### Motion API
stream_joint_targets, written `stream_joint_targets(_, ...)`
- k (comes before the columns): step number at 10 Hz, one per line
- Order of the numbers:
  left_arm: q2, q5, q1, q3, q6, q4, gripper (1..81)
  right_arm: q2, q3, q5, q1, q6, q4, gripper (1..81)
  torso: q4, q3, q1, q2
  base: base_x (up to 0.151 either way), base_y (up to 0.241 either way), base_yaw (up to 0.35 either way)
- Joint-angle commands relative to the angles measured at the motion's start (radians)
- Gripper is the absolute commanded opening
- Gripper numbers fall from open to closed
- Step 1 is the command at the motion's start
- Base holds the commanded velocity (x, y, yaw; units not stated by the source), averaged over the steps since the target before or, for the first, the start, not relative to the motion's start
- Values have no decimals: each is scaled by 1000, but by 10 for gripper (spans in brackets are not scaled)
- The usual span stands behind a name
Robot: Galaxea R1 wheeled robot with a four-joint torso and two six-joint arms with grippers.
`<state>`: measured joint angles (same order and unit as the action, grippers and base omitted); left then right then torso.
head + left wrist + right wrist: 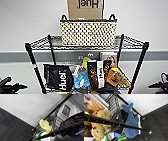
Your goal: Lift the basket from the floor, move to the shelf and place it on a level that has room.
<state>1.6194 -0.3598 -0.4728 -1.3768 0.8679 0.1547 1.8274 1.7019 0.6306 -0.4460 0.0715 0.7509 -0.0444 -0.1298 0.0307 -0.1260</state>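
The basket (88, 32) sits on the shelf's (140, 65) top level (41, 43) (upright).

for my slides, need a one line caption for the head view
Woven basket resting on the wire shelf's top level, a cardboard box inside it.

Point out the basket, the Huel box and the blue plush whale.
basket (88, 33): head view, middle of woven front.
Huel box (85, 9): head view, its front face.
blue plush whale (131, 120): right wrist view, mid-body.
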Motion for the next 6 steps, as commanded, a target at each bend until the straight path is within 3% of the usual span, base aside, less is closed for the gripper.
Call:
stream_joint_targets(1, 68, 171, -123, -45, -6, 57, 811, 52, -4, -124, -101, 62, 30, 811, 0, 0, 0, 0, 0, 0, 0)
stream_joint_targets(3, 111, 252, -232, -57, -6, 71, 811, 94, 2, -186, -196, 83, 28, 811, 0, 0, 0, 0, 0, 0, 0)
stream_joint_targets(6, 206, 298, -362, -134, -6, 106, 811, 163, 37, -261, -329, 117, 28, 811, 0, 0, 0, 0, 0, 0, 0)
